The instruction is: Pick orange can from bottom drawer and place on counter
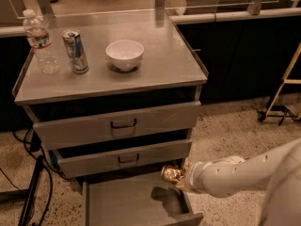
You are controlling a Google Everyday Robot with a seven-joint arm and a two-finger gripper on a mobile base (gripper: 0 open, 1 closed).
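Your gripper (182, 178) is pinching the shiny gold-orange metal can (171, 173) above the grey steel bottom drawer (122, 204). You are finding its markings illegible.

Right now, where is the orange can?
Low and right of centre in the camera view, the orange can sits in the jaws of the gripper, lifted over the right side of the open bottom drawer, just below the middle drawer.

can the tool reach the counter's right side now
Likely yes: the tool holds the orange can above the bottom drawer, and the counter right of the bowl is bare.
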